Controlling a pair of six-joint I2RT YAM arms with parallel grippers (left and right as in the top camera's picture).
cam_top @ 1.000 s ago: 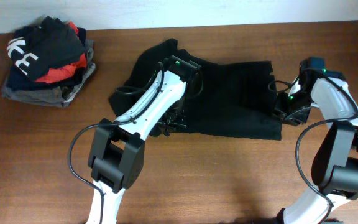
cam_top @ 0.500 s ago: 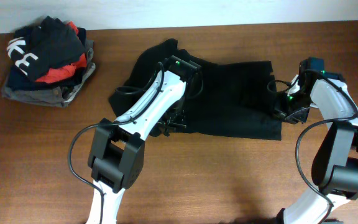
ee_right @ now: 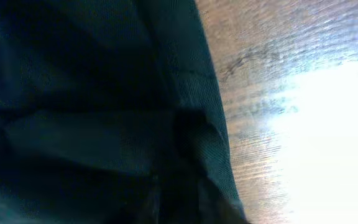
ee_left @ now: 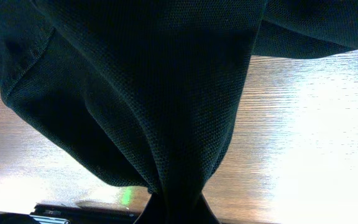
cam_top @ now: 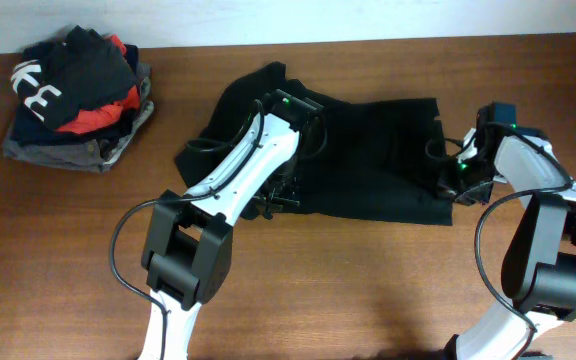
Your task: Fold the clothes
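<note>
Nearest me is the brown wooden surface (cam_top: 368,290), with both arm bases rising from its near edge. Beyond them the black top (cam_top: 378,150) lies across the middle of the surface, from about 11 o'clock round to 2 o'clock. Its left part is bunched and its right part is flatter, with a straight edge facing me.

My left end effector (cam_top: 280,197) is holding up the near edge of the top, left of centre. Its jaws are together, clamped on the top. In the left wrist view the cloth gathers into a tight pinch at 6 o'clock, with wood showing at 3 o'clock.

My right end effector (cam_top: 450,172) sits at the top's right edge, around 2 o'clock. The right wrist view shows only dark, blurred cloth beside a strip of wood. It seems to be right at the edge of the top, but I cannot tell whether its jaws are apart or together.

Farthest off, at 10 o'clock, is a pile (cam_top: 73,95) of red, navy and grey garments. A black one with white letters lies over it, well apart from the top.
</note>
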